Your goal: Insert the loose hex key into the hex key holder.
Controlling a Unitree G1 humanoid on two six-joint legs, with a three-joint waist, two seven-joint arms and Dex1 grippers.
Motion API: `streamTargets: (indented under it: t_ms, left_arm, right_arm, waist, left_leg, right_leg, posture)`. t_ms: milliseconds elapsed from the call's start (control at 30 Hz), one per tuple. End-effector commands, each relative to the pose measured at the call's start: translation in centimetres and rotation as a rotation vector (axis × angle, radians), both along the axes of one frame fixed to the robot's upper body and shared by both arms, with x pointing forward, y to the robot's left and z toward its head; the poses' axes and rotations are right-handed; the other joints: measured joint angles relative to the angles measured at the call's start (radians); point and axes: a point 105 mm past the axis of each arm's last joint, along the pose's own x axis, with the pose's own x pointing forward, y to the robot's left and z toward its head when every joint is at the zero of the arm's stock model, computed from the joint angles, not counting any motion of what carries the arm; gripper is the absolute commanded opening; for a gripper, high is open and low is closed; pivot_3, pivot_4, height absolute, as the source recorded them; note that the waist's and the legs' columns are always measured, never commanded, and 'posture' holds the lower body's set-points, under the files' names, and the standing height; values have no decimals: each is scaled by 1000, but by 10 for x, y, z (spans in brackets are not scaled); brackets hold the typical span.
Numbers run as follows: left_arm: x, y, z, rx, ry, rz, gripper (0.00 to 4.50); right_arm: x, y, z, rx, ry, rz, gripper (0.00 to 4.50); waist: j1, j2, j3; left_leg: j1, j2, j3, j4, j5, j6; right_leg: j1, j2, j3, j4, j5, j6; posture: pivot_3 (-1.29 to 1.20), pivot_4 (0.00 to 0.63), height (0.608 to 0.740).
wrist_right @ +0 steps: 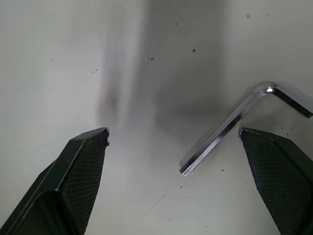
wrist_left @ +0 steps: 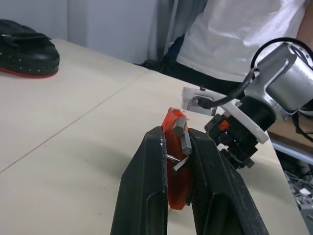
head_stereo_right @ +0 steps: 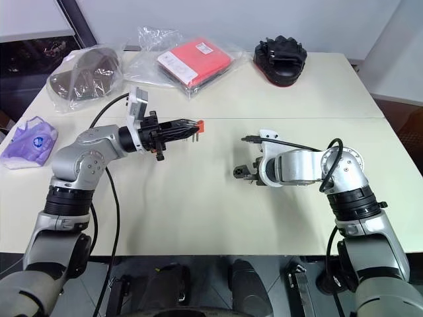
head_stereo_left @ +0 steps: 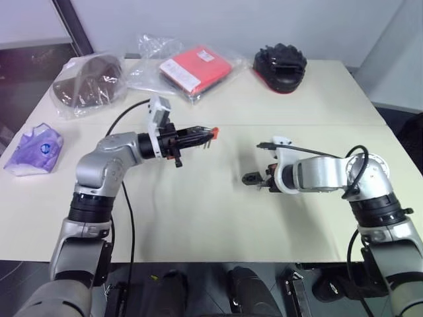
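The left gripper [head_stereo_left: 198, 135] is pinched shut on the hex key holder [wrist_left: 175, 161], a small red-orange plastic block, and carries it level above the cream table [head_stereo_left: 198, 218], pointing toward the robot's right. In the left wrist view the block sits clamped between the 2 black fingers [wrist_left: 146, 196], with a few short metal keys sticking out of it. Held up like this, its open end faces the other arm, which I judge is meant to make the insertion easy to reach.

The right gripper [wrist_right: 173, 181] hangs low over the table, angled downward, its jaws spread wide and gripping nothing. The loose hex key [wrist_right: 230, 127] lies flat on the tabletop, a thin bright L-shaped rod, with its long leg between the 2 fingertips and its bend close to one of them (touching or just apart, I cannot tell). The wide spread looks set for straddling the rod before closing on it.

The step in hand seems to be the pickup; insertion is not yet begun. A rod this thin and flat could slip or skate when the fingers close.

At the table's far edge lie a red flat package in clear plastic [head_stereo_left: 195, 69] and a black padded mitt.
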Motion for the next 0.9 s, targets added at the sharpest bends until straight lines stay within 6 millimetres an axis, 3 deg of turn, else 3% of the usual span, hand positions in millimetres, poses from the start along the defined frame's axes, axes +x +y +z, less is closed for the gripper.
streamTargets:
  t_ms: [33,467,567,800,900]
  left_arm:
    - [-3,4,9,-7,-52,12,88]
    - [-5,4,8,-9,-49,23,88]
    - [-5,4,8,-9,-49,23,88]
    - [-5,3,8,-7,-47,22,88]
    - [-4,3,8,-7,-49,22,88]
  right_arm:
    - [8,-4,0,-85,-41,-1,4465]
    - [16,-6,-19,-224,-93,83,4465]
    - [16,-6,-19,-234,-109,97,3629]
    - [14,-6,-23,-261,-109,130,43]
    - [12,-4,-23,-268,-117,150,43]
  waist:
    - [0,0,0]
    - [0,-2,-1]
    - [0,-2,-2]
    - [-4,-2,-2]
    - [-3,-2,-2]
  left_leg:
    - [0,0,0,0,0,0]
    - [2,0,0,1,0,0]
    - [2,0,0,1,0,1]
    - [2,0,0,1,0,1]
    - [2,1,-1,1,0,1]
  right_leg:
    - [0,0,0,0,0,0]
    - [3,0,0,0,0,0]
    - [3,0,0,0,0,0]
    - [3,1,0,0,0,0]
    - [3,1,-1,0,0,0]
  posture:
    - [0,150,740]
    - [0,150,740]
    - [0,150,740]
    - [0,150,740]
    - [0,150,740]
